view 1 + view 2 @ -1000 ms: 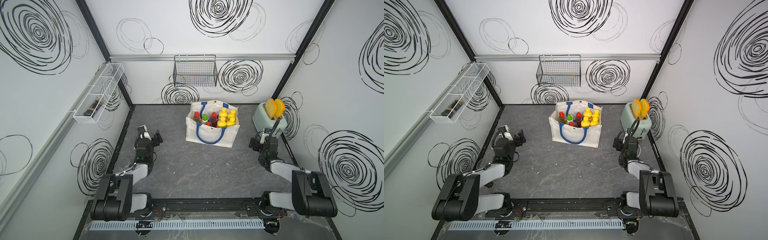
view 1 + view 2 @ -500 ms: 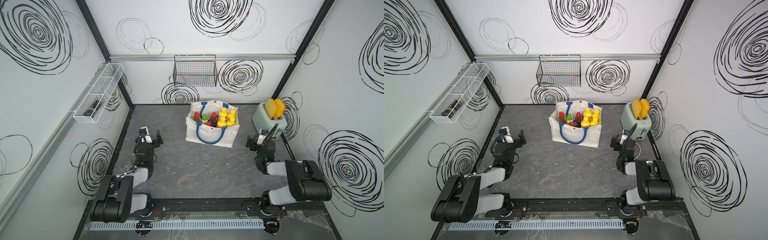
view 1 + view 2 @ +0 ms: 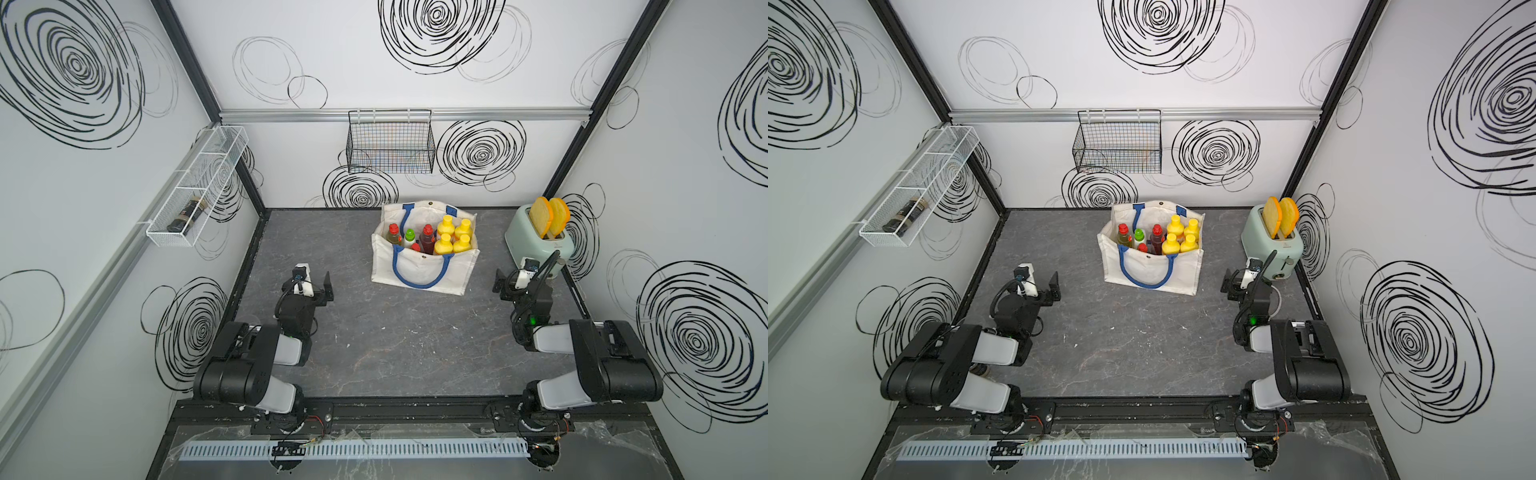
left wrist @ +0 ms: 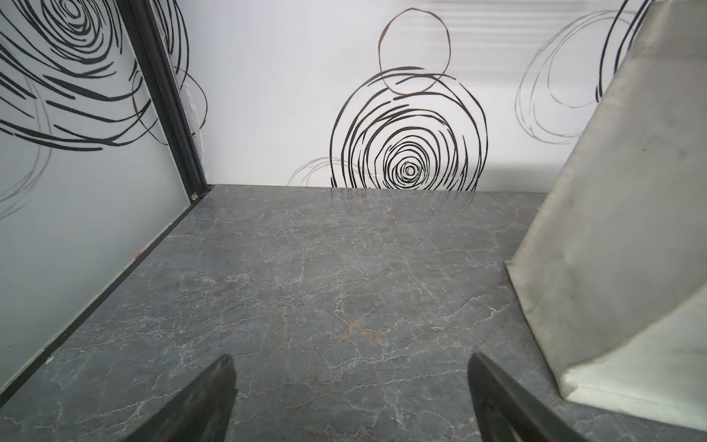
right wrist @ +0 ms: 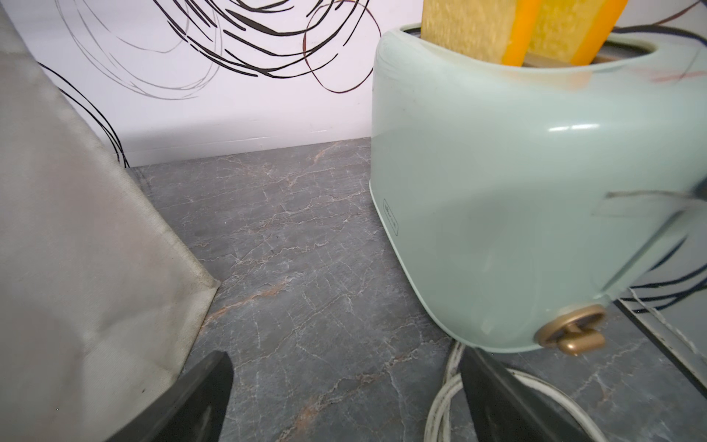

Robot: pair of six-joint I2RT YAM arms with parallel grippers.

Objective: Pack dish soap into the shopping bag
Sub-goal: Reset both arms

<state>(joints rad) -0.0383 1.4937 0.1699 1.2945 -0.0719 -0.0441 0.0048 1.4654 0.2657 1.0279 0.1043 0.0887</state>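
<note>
The white shopping bag point(image 3: 424, 270) point(image 3: 1154, 270) with blue loop handles stands upright at the back middle of the table. Several dish soap bottles stand inside it: yellow ones with yellow caps point(image 3: 453, 237) point(image 3: 1179, 237), red-capped ones point(image 3: 427, 233), and a green-capped one point(image 3: 409, 236). My left gripper point(image 3: 316, 279) point(image 3: 1040, 277) point(image 4: 350, 363) is open and holds nothing; it sits low on the table, left of the bag point(image 4: 612, 229). My right gripper point(image 3: 513, 277) point(image 3: 1239, 275) point(image 5: 344, 359) is open and holds nothing, between the bag point(image 5: 76, 229) and the toaster.
A mint toaster point(image 3: 536, 245) point(image 5: 516, 191) with two toast slices stands at the back right, its white cable point(image 5: 447, 398) by my right fingers. A black wire basket point(image 3: 390, 143) hangs on the back wall. A white wire shelf point(image 3: 195, 191) on the left wall holds a dark bottle.
Both arms have moved a little and the grippers have shifted slightly inward. Both stay open. The bag and bottles have not moved.
</note>
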